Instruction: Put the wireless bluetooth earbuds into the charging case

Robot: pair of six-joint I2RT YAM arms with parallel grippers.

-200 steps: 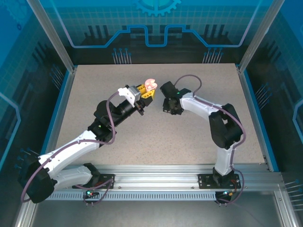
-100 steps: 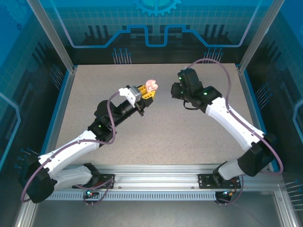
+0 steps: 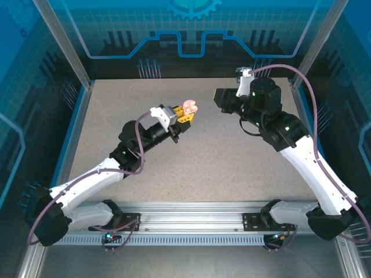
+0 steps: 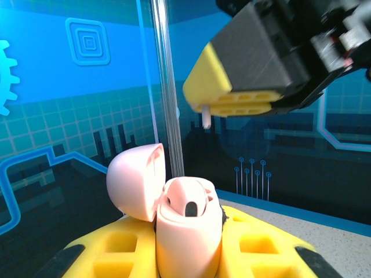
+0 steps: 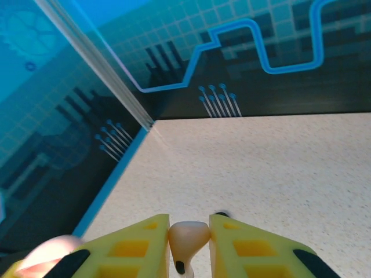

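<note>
Status of the task: insertion is in progress, not complete. The left fingers (image 4: 113, 252) are clamped on the pale pink charging case (image 4: 188, 231) and hold it above the tabletop (image 3: 232, 168). Its lid (image 4: 134, 180) is hinged back to the left, so the cavity faces upward. A dark recess shows in the cavity. Whether an earbud already sits inside cannot be told from here.

The right fingers (image 5: 133, 249) are closed on one pale pink earbud (image 5: 186, 234), pinched between the two yellow pads with its stem pointing down. From the left wrist camera the right fingers hang above and to the right of the open case, clearly apart from it. The stem tip pokes out below the pad.

Remaining work, as judged from this position:
- bring the earbud over the open cavity
- line the stem up with the recess
- lower it in and release
- shut the lid

Changes against the earlier overhead frames:
- The right arm was folded low, with its fingers well below the case. It has since swung up and back toward the far right of the tabletop, and its elbow is now extended
- The gap between earbud and case has narrowed
- The left arm has shifted only slightly, and the case remains in its grip with the lid open
</note>
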